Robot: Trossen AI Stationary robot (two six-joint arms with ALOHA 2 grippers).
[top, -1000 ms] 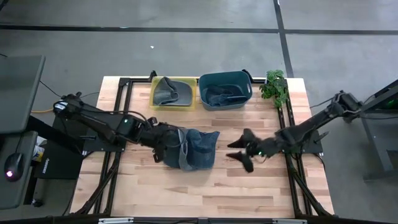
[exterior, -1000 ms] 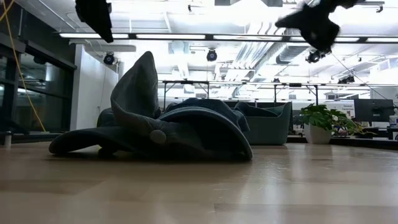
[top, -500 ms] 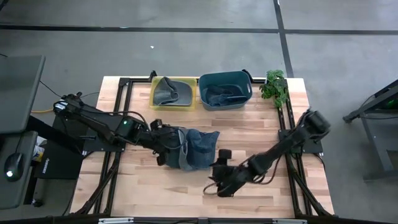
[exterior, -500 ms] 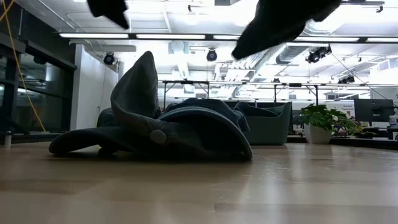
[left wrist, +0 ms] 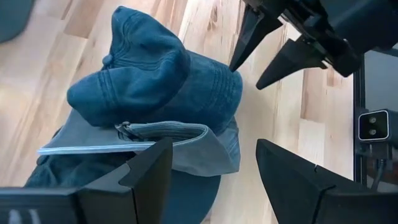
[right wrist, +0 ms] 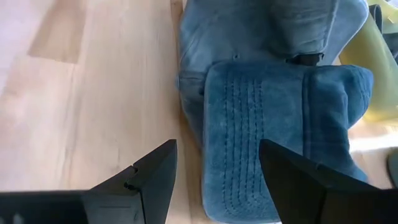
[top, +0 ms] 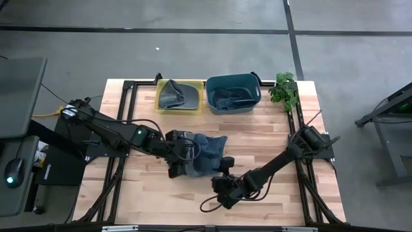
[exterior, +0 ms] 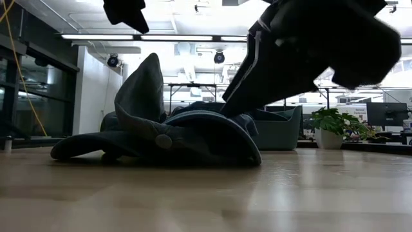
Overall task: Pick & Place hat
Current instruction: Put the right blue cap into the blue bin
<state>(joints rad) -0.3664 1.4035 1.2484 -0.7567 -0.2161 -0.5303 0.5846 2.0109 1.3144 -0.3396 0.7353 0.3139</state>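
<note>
A pile of blue denim hats [top: 201, 153] lies near the middle of the wooden table [top: 270, 200], a little left of centre in the high view. The left gripper [top: 174, 153] is at the left edge of the pile, its fingers spread apart; in the left wrist view both dark fingers [left wrist: 149, 171] frame a hat [left wrist: 155, 93] with nothing held between them. The right gripper [top: 225, 169] sits just below and right of the pile in the high view, its arm running up toward the right side of the table. Its fingers are also apart and hold nothing; in the right wrist view they straddle the stitched brim [right wrist: 249, 130] of a hat, and in the left wrist view its pointed fingertips [left wrist: 239, 59] reach the hat's edge. At the upper middle of the high view stand a yellow bin [top: 179, 95] holding a grey hat and a blue bin [top: 233, 93] with dark cloth inside. A small green plant [top: 284, 89] stands at the table's upper right corner.
</note>
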